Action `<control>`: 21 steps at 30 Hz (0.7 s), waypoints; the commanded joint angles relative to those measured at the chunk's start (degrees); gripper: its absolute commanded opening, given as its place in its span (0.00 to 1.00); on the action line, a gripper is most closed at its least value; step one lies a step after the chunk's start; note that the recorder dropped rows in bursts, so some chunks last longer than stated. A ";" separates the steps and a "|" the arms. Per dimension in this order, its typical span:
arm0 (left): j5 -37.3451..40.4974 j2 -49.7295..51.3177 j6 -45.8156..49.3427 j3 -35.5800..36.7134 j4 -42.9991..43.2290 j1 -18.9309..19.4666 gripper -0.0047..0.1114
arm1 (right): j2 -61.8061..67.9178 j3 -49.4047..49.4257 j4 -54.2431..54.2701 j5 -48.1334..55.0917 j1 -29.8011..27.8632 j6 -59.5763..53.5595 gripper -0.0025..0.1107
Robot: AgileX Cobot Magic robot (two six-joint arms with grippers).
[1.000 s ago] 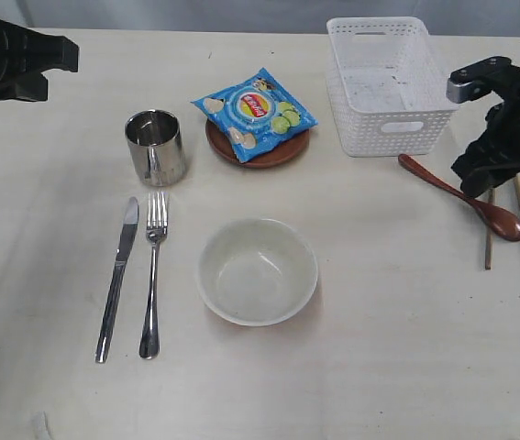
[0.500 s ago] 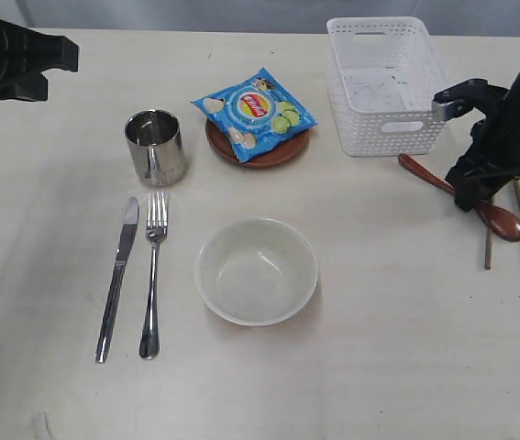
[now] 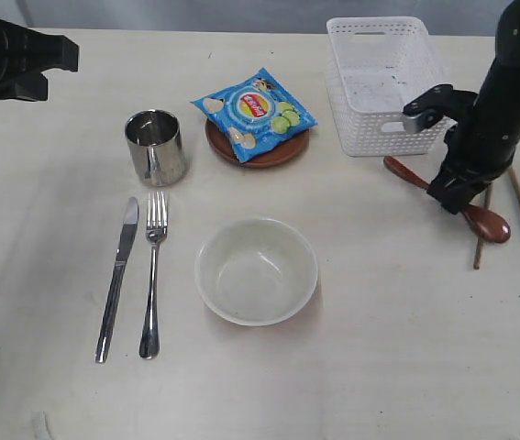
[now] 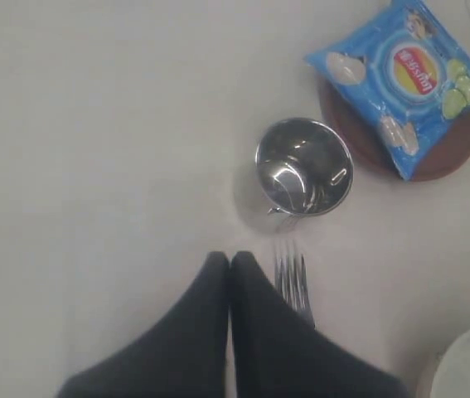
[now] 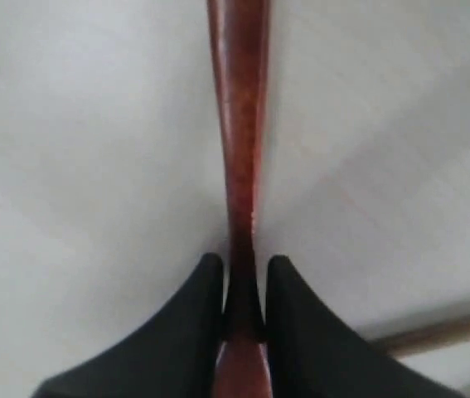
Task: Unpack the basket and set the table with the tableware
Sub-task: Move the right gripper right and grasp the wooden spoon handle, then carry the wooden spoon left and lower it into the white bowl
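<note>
The right gripper (image 3: 449, 195) is down by the table (image 3: 379, 367), just in front of the white basket (image 3: 388, 137). Its two fingers (image 5: 205, 286) squeeze the thin handle of the wooden spoon (image 5: 239, 124) — one finger on each side. The spoon's round end is next to two chopsticks (image 3: 480, 236). The left gripper (image 4: 230, 267) hangs to the left of the shiny cup (image 4: 304, 166) — its fingers are pressed together and hold nothing. The bowl (image 3: 257, 275) sits near the middle of the table.

Illegible red-and-yellow logo (image 3: 258, 104) on the blue chip bag (image 3: 278, 119)
</note>
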 commanded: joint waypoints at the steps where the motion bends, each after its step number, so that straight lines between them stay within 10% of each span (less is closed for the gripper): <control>1: -0.53 -0.04 0.15 0.43 -0.32 -0.26 0.04 | -5.31 0.04 1.00 1.39 2.51 1.08 0.02; 10: -0.13 -0.04 0.15 0.43 -0.56 -0.26 0.04 | -16.89 0.04 19.42 3.02 5.40 -1.42 0.02; 21: 0.10 -0.04 0.15 0.43 -0.56 -0.26 0.04 | -17.10 0.04 23.25 1.78 27.63 0.39 0.02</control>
